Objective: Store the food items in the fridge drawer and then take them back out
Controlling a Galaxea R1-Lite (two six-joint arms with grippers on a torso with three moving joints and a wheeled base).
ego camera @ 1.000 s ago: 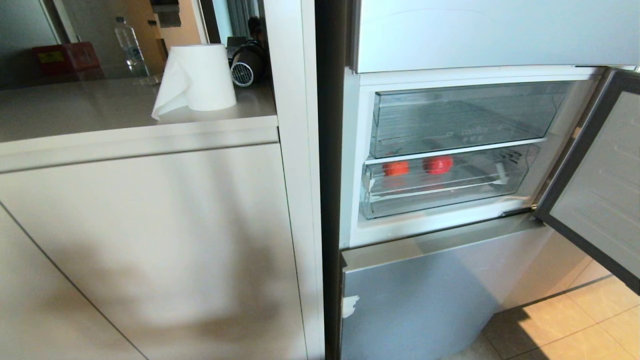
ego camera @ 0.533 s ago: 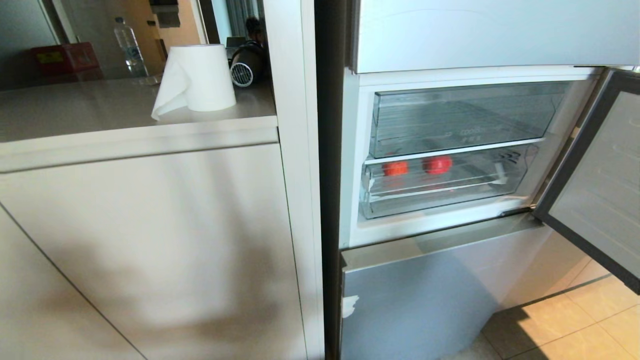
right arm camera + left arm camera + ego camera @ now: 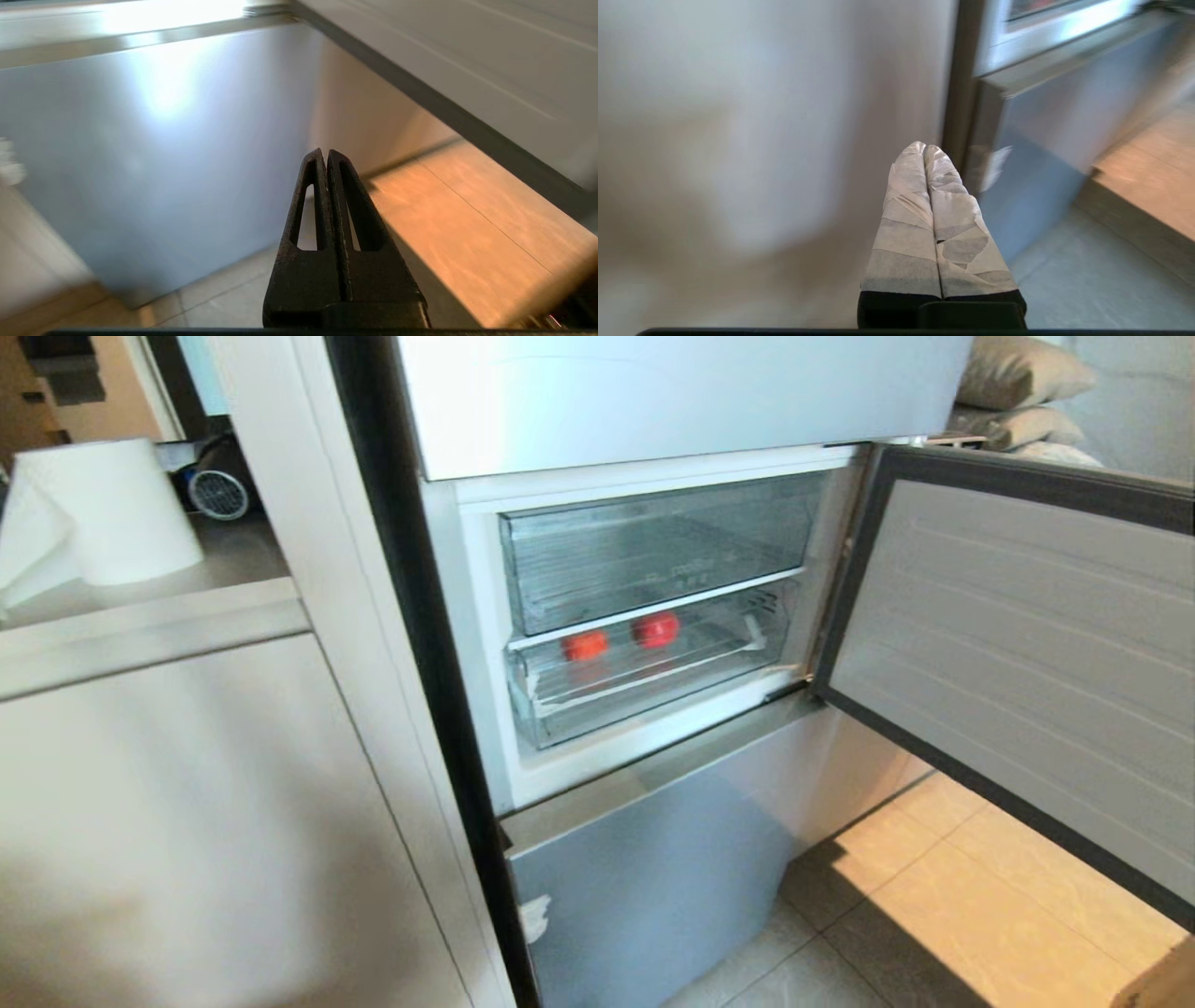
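On the left of the head view I am seeing a paper roll (image 3: 112, 513) on the table (image 3: 140, 616). Further right, the fridge drawer (image 3: 644, 681) is sitting pushed in, with the orange-red fruit (image 3: 585, 645) and the red apple (image 3: 656, 629) inside, near each other. I am judging both light, firm and a little slippery, best taken around the middle. The left hand (image 3: 924, 154) and right hand (image 3: 325, 158) are hanging low, fingers pressed together, holding nothing.
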